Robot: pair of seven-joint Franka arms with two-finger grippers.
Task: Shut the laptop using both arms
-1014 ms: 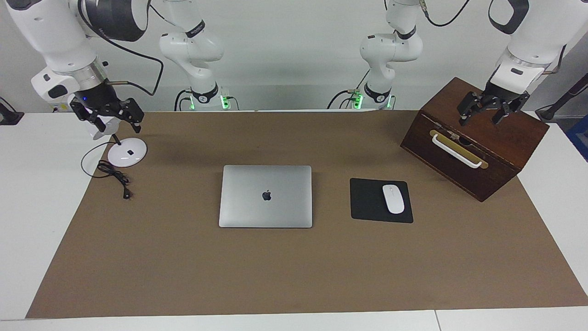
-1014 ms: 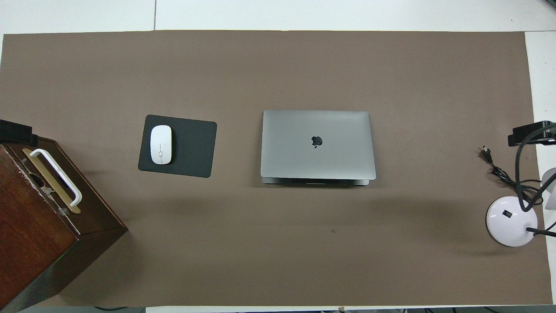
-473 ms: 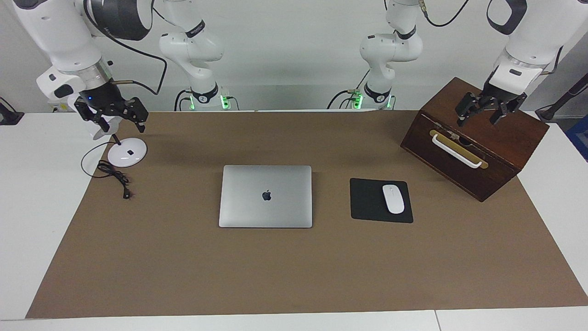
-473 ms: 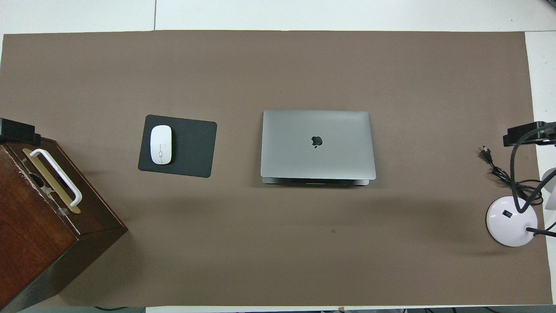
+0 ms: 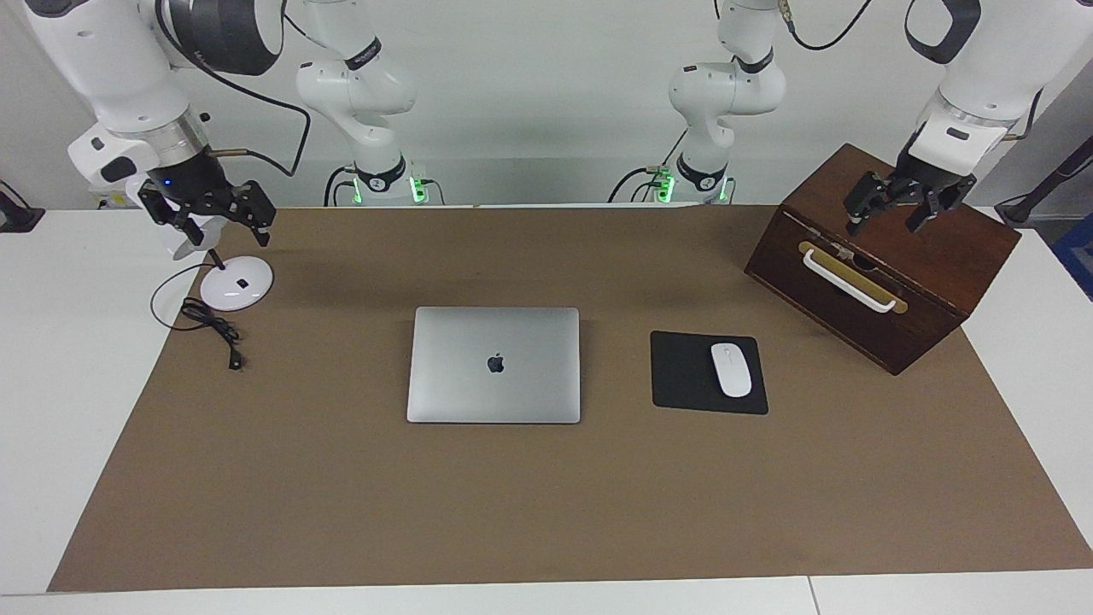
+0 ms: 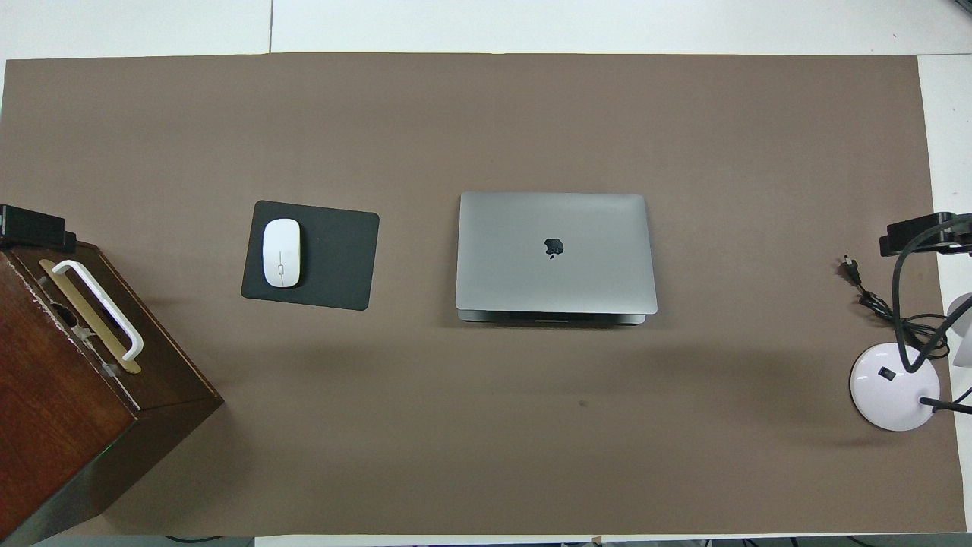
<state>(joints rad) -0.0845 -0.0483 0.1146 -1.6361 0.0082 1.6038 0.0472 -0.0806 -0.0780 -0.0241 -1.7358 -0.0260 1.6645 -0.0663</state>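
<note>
The grey-silver laptop (image 5: pixel 493 384) lies in the middle of the brown mat with its lid down and the dark apple logo facing up. In the overhead view a thin strip of the laptop (image 6: pixel 554 281) base shows at the edge nearer the robots. Both arms are raised, well away from it. My left gripper (image 5: pixel 893 211) hangs open over the wooden box, and only the left gripper's (image 6: pixel 30 228) tip shows from overhead. My right gripper (image 5: pixel 207 215) hangs open over the lamp at the other end. Neither holds anything.
A black mouse pad (image 5: pixel 683 376) with a white mouse (image 5: pixel 731 369) lies beside the laptop, toward the left arm's end. A dark wooden box (image 5: pixel 897 282) with a white handle stands there too. A white lamp base (image 5: pixel 236 283) and black cable (image 5: pixel 213 329) sit at the right arm's end.
Both grippers have stayed at the same height and hardly shifted; in the last half second they barely move. The laptop has not moved.
</note>
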